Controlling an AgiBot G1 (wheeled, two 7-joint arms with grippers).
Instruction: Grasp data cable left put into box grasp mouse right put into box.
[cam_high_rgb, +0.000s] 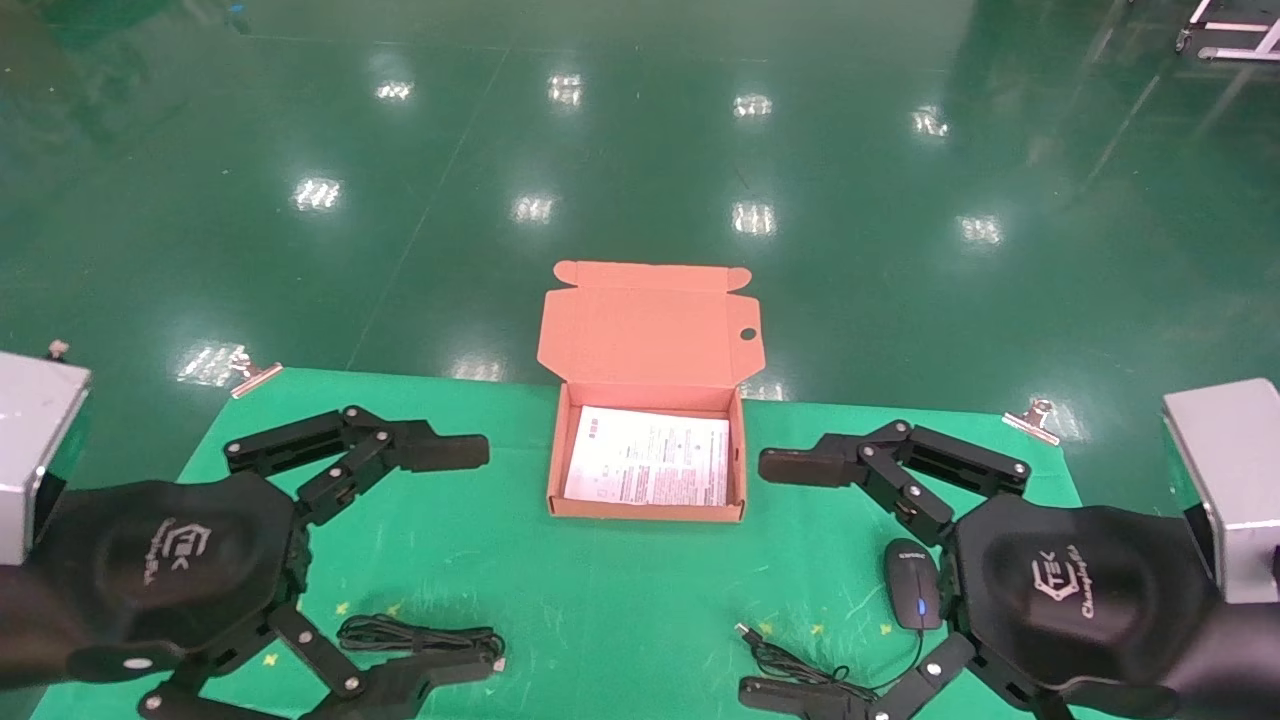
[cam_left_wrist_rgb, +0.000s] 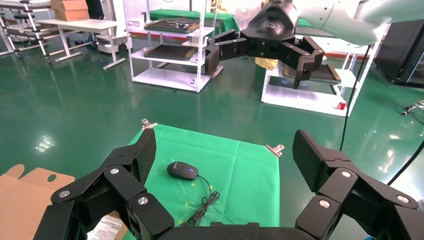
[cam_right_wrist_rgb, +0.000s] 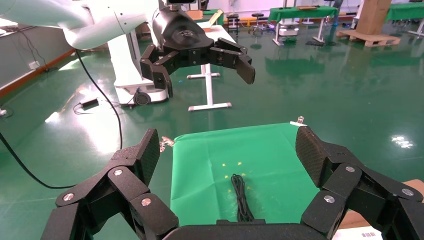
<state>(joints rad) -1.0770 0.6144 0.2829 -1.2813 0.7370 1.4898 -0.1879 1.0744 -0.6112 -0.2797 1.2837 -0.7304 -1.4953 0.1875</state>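
One box (cam_high_rgb: 647, 505), lid flap standing open at its far side, sits at the middle of the green-covered counter (cam_high_rgb: 600, 600), a white printed sheet (cam_high_rgb: 650, 468) lying flat inside. Two metal clips (cam_high_rgb: 255, 373) pin the cloth at its far corners. One cable (cam_high_rgb: 420, 637), a narrow bundle of loops, lies on the robot's left, near the front edge; one mouse (cam_high_rgb: 912, 596) lies on the right, its thin cord (cam_high_rgb: 800, 668) trailing toward the front. Nothing rests between either item and the box. Two hands hover above the counter: the left hand (cam_high_rgb: 440, 560) spread wide over the cable, the right hand (cam_high_rgb: 775, 580) spread wide beside the mouse, fingers pointing inward, each holding nothing. Shelving racks (cam_left_wrist_rgb: 170, 45) stand on the glossy green floor beyond.
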